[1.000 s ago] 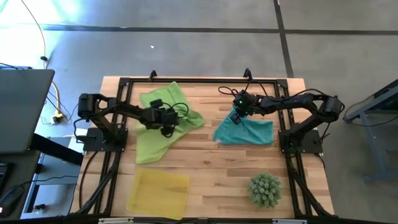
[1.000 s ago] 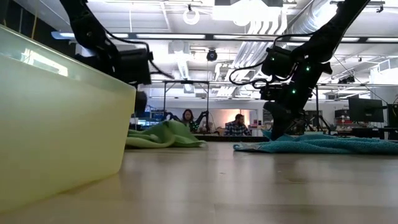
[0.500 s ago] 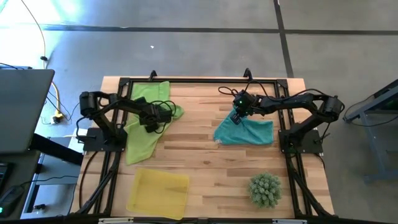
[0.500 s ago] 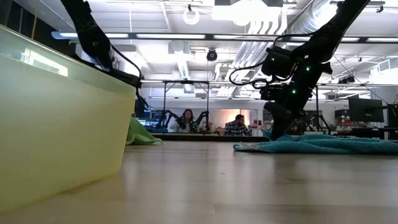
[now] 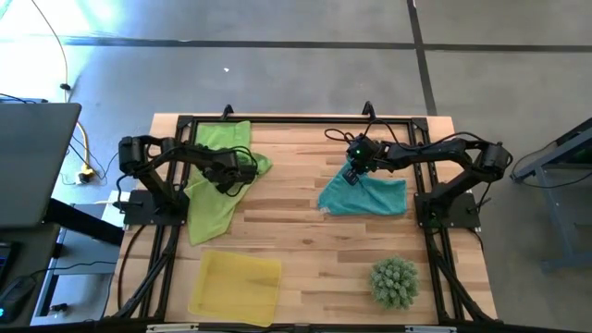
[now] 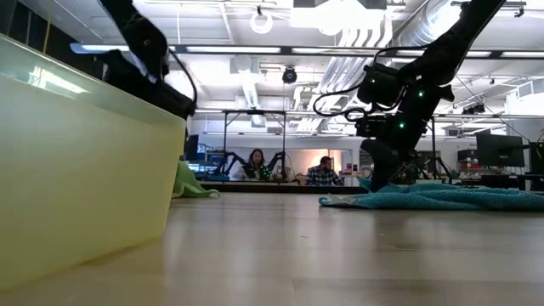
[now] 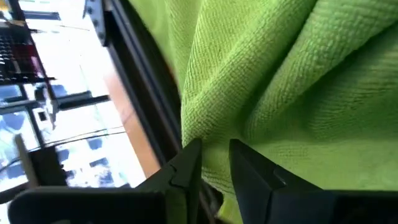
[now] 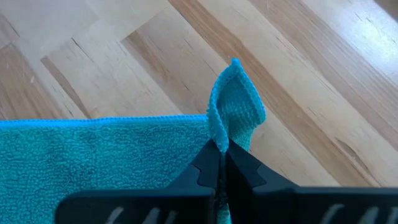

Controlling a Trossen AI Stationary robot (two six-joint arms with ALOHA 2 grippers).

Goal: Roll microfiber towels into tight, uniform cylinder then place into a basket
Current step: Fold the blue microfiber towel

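Green microfiber fills most of what we see past the left gripper (image 7: 214, 155): its two dark fingers are pinched on a fold of the green towel (image 5: 215, 180), with the cloth bunched between them. From above, we find that gripper (image 5: 248, 172) over the far left part of the wooden table (image 5: 305, 236), and the green towel runs from the far left edge in a long crumpled strip toward the near side, partly draped over the black frame (image 5: 182, 166) at the table's left. We see the right gripper (image 5: 352, 172) at the far right-centre, its fingers clamped tight on a raised corner of the teal towel (image 5: 365, 196); in the right wrist view that corner (image 8: 233, 106) stands up in a small peak above the fingertips while the rest of the cloth lies flat on the planks. In the low view the teal towel (image 6: 433, 197) spreads low across the table on the right with the right gripper (image 6: 380, 174) coming down onto it. We find the basket (image 5: 236, 287), a translucent yellow tray, at the near left of the table, well apart from both towels; its wall (image 6: 85, 170) looms large in the low view. A spiky green ball (image 5: 395, 282) sits at the near right. Two people (image 6: 289, 170) sit in the room beyond.
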